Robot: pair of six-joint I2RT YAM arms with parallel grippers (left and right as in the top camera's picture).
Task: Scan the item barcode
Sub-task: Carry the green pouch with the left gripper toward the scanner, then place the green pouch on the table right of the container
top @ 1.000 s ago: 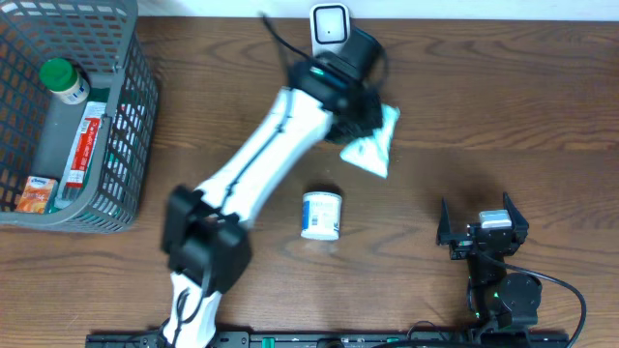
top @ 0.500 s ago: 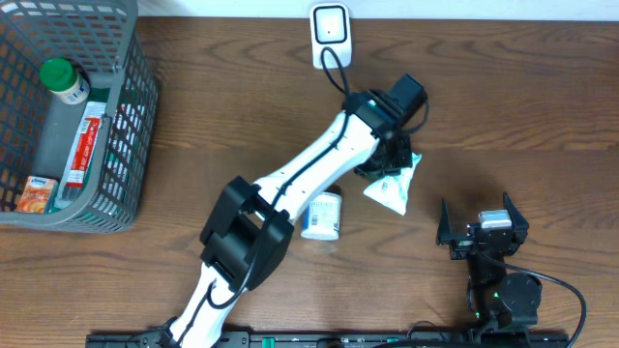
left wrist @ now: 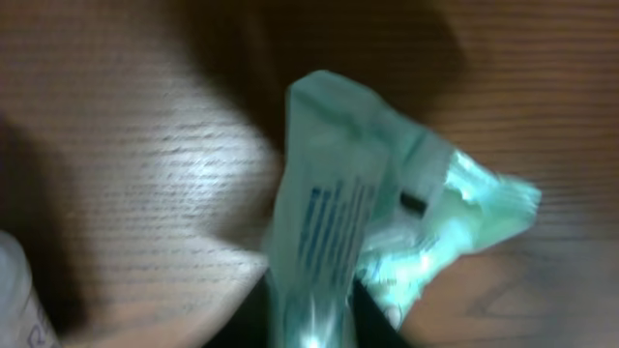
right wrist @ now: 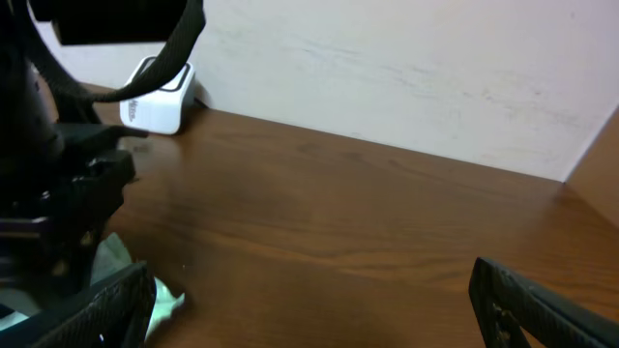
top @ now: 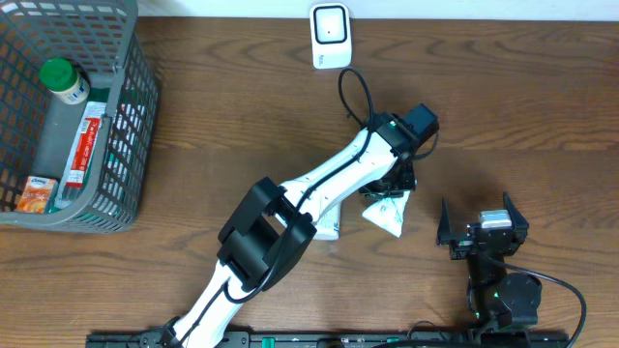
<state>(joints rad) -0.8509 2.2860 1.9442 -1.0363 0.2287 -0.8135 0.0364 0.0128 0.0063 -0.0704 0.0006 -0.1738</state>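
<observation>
The item, a pale green crinkled pouch (top: 388,215), rests on the wood table right of centre. My left gripper (top: 392,186) hangs right over its top edge. In the left wrist view the pouch (left wrist: 387,222) runs up from between the dark fingers (left wrist: 247,324), which are on both sides of its neck; the left gripper (left wrist: 311,295) is opening to let it go. The white scanner (top: 330,35) stands at the table's far edge, well away from the pouch. My right gripper (top: 481,230) rests wide open near the front right, holding nothing. From the right wrist, a corner of the pouch (right wrist: 162,296) shows beside the right gripper (right wrist: 314,295).
A white jar (top: 330,228) lies mostly hidden under the left arm, just left of the pouch. A grey basket (top: 137,116) with a green-capped bottle (top: 64,81) and packets fills the far left corner. The scanner (right wrist: 160,97) sits against the wall.
The left arm swung away from the scanner, to the right and toward the front, lowering the pouch onto the table beside the jar. The right arm stayed still.
</observation>
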